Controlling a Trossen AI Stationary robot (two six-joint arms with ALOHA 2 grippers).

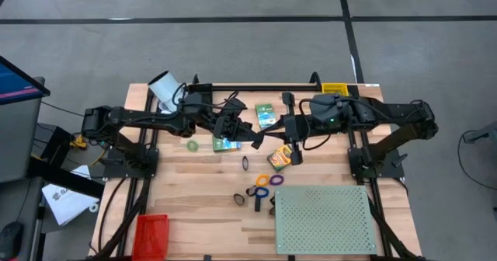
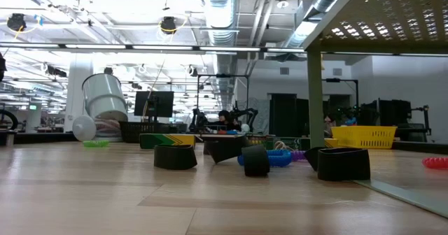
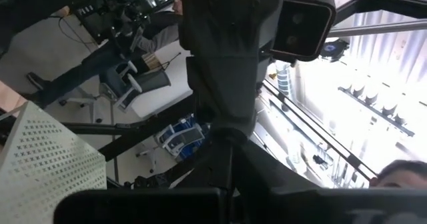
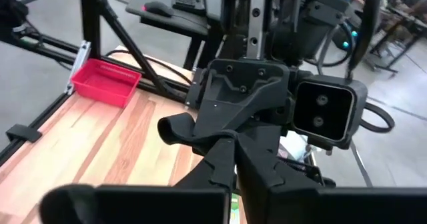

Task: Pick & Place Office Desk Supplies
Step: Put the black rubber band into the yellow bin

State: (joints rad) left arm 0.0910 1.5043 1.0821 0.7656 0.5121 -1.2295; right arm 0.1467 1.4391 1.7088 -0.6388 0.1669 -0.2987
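Note:
Both arms meet high over the table's middle, far side. My left gripper (image 1: 255, 140) and my right gripper (image 1: 278, 134) are shut, tip to tip. A dark curved piece (image 4: 177, 127) juts out where they meet; I cannot tell whether it is a clip or a finger. On the table lie two green boxes (image 1: 265, 115) (image 1: 225, 144), the yellow-orange crayon box (image 1: 283, 156), a green ring (image 1: 192, 146), an orange ring (image 1: 262, 180), a purple ring (image 1: 276, 180), a blue ring (image 1: 255, 191) and black clips (image 1: 239, 199) (image 2: 175, 156). My left gripper: its shut fingers (image 3: 230, 177) reach right up to the right arm's hand, and I cannot tell whether they touch it or hold anything. My right gripper: its shut fingers (image 4: 233, 164) end at the dark curved piece (image 4: 200, 134) before the left hand; whether they pinch it is hidden by the fingers themselves.
The pale green perforated board (image 1: 326, 218) lies at the near right. A red tray (image 1: 151, 234) sits at the near left corner. A white cylinder (image 1: 165, 86) lies at the far left, and a yellow basket is at the far right.

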